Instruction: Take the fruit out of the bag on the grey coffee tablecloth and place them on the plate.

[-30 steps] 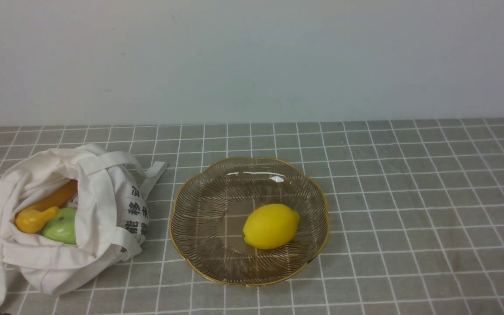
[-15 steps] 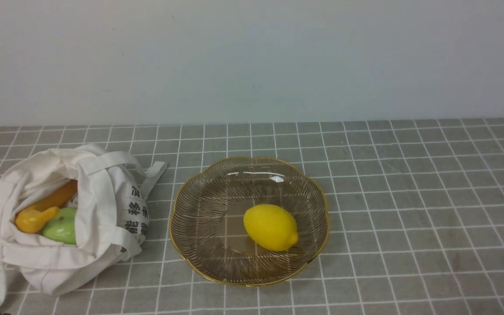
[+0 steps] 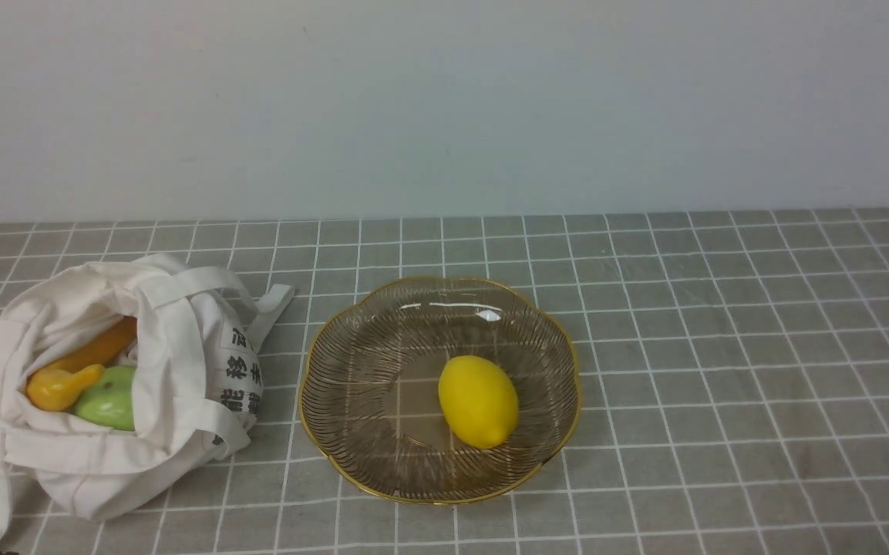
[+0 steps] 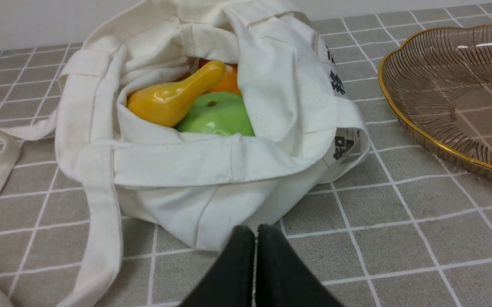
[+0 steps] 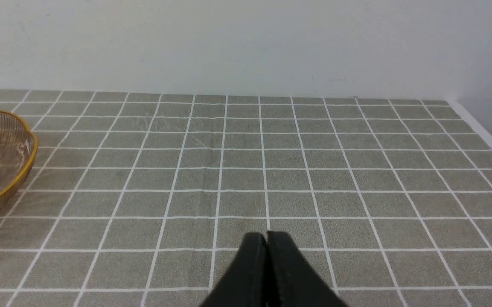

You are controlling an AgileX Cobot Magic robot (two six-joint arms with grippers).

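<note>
A shallow round plate of transparent brownish glass with a scalloped gold rim [image 3: 313, 370] sits near the middle of the grey-brown tablecloth gridded with thin white lines [image 3: 722, 347]. One oval bright yellow lemon [image 3: 479, 401] lies inside the plate, right of its centre, its pointed end toward the near rim.

Just left of the plate, apart from it, a soft off-white cloth bag with black printed characters on its right side [image 3: 182, 370] slumps with its mouth open. Inside it are an orange-yellow curved glossy fruit piece [image 3: 58, 385], a light green round fruit [image 3: 109, 401] touching it on the right, and a deeper orange piece [image 3: 101, 347] behind them (partly hidden by the cloth). One long strap trails toward the near left edge.

The left gripper [image 4: 256, 232] hovers just near of the bag, its black fingers pressed together on nothing. The right gripper [image 5: 267, 238], fingers likewise together and empty, sits over bare cloth right of the plate.
</note>
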